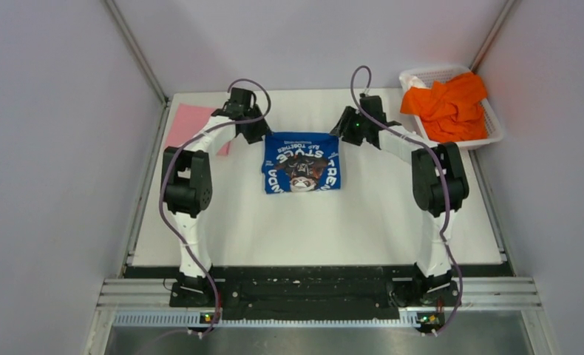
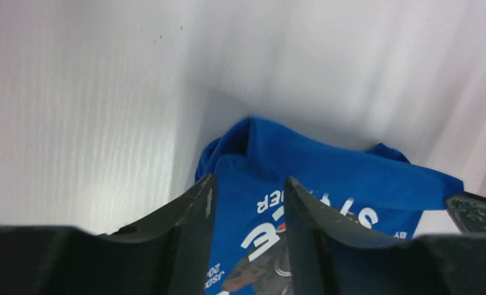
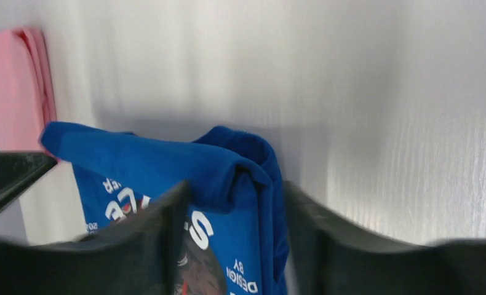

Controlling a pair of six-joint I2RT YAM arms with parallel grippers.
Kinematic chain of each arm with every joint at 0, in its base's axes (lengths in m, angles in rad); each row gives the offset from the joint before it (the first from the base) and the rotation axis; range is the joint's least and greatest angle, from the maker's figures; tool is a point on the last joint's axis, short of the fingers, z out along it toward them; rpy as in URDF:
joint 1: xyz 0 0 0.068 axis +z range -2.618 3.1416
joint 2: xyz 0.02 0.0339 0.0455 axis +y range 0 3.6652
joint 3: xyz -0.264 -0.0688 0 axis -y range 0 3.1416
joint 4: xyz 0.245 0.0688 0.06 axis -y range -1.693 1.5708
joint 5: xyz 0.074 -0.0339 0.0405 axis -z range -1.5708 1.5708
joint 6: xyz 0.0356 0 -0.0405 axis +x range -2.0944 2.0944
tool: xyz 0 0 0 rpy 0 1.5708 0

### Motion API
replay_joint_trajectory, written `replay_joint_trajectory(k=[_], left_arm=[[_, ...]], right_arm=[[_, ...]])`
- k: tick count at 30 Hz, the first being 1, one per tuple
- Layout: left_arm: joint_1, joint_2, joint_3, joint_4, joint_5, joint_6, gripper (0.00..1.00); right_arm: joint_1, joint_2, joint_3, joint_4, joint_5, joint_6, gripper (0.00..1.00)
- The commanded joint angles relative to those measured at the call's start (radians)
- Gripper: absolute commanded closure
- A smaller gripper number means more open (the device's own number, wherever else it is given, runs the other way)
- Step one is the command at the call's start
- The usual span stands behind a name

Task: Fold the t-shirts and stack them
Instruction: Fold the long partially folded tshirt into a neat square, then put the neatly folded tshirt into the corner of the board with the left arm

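1. table (image 1: 311,225): white top. we log its near half bare of cloth, with the two arm bases at the near edge.

2. royal-blue t-shirt (image 1: 301,163): lies at mid-table between the two arms, folded to a rough square. the print faces up, white lettering around a panda picture. the wrist views (image 2: 326,172) (image 3: 167,160) show its far edge as a thick rolled band running from one end effector to the other.

3. left end effector (image 1: 254,133): sits at the far left corner of the blue t-shirt. in its own view (image 2: 248,190) the two dark fingers (image 2: 185,224) stand part-way apart with blue cloth and lettering between them. we cannot tell whether they pinch the cloth or only straddle it.

4. right end effector (image 1: 346,132): sits at the far right corner of the same shirt. in its own view (image 3: 235,196) the bunched corner fills the gap between the fingers (image 3: 160,233). we cannot tell whether it is gripped.

5. pink t-shirt (image 1: 189,124): lies flat on the table at far left, partly behind the left arm and well apart from the blue one. it also shows at the edge of the right wrist view (image 3: 13,86).

6. white mesh basket (image 1: 496,134): stands at the far right corner of the table.

7. orange t-shirt (image 1: 452,107): crumpled inside the basket, unfolded.
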Motion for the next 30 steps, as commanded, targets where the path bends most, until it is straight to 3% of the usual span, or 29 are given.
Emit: replay_joint_trajectory(k=[1,2,4,7,15,18,21,23,30], left_arm=[[0.015,-0.01,0.066,-0.029,-0.016,-0.003,0.35],[0.015,-0.023,0.064,-0.035,-0.011,-0.004,0.26],[0.015,-0.052,0.049,-0.048,-0.006,0.0,0.18],[0.014,-0.098,-0.017,-0.049,0.005,0.003,0.13],[0.0,-0.119,-0.168,-0.058,0.072,0.032,0.12],[-0.011,-0.086,-0.167,-0.064,0.081,0.041,0.17],[-0.015,-0.049,-0.152,-0.072,0.115,0.039,0.27],[-0.019,-0.03,-0.143,-0.07,0.115,0.037,0.32],[-0.042,0.065,-0.062,-0.128,0.046,0.042,0.37]], right_arm=[[-0.024,0.005,0.084,0.001,0.008,-0.03,0.28],[-0.025,-0.013,0.083,-0.006,0.02,-0.038,0.15],[-0.025,-0.055,0.05,-0.007,0.04,-0.042,0.06],[-0.026,-0.156,-0.053,0.017,0.073,-0.033,0.02],[-0.024,-0.423,-0.307,0.036,0.131,-0.02,0.01],[-0.024,-0.502,-0.402,0.115,0.052,-0.041,0.01],[-0.025,-0.508,-0.428,0.269,-0.156,-0.046,0.01],[-0.024,-0.478,-0.41,0.283,-0.257,-0.026,0.01],[-0.022,-0.454,-0.431,0.352,-0.323,0.015,0.01]])
